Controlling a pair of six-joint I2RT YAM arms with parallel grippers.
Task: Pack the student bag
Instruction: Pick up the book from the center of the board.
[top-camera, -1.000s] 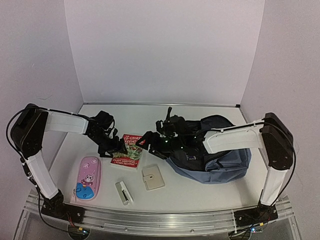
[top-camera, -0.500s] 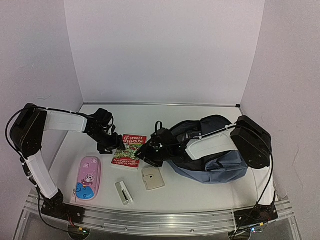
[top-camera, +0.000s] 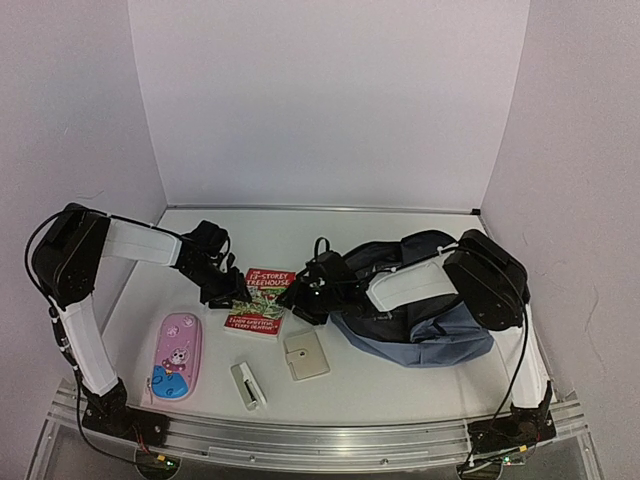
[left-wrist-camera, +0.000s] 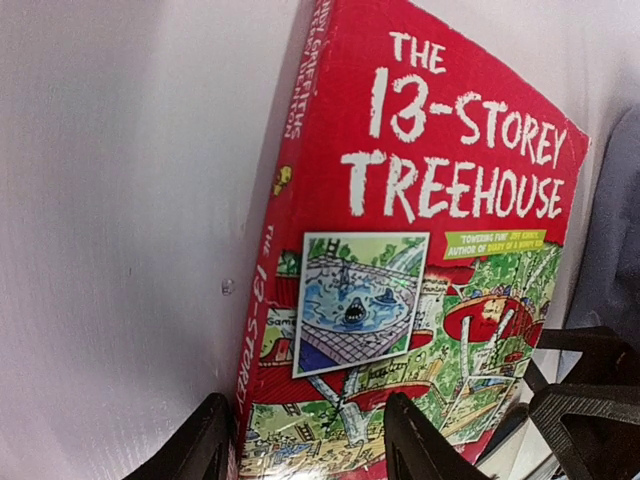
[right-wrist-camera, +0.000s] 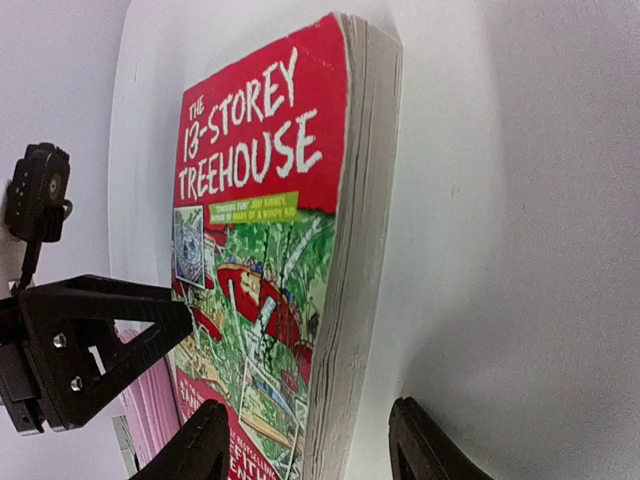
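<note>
Slumping, the slate-blue student bag (top-camera: 450, 338) shows black straps (left hand (left-wrist-camera: 310, 445), right hand (right-wrist-camera: 310, 445) straddle the book (top-camera: 260, 300); grip unclear).

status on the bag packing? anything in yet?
Done: nothing visibly packed; whether the student bag holds anything cannot be seen. In hand: both arms are at the 13-Storey Treehouse book, flat on the table, left gripper astride its spine, right gripper astride its page edge; not lifted. To do: the book, pink pencil case, white stapler and beige square item all lie outside the bag.
</note>
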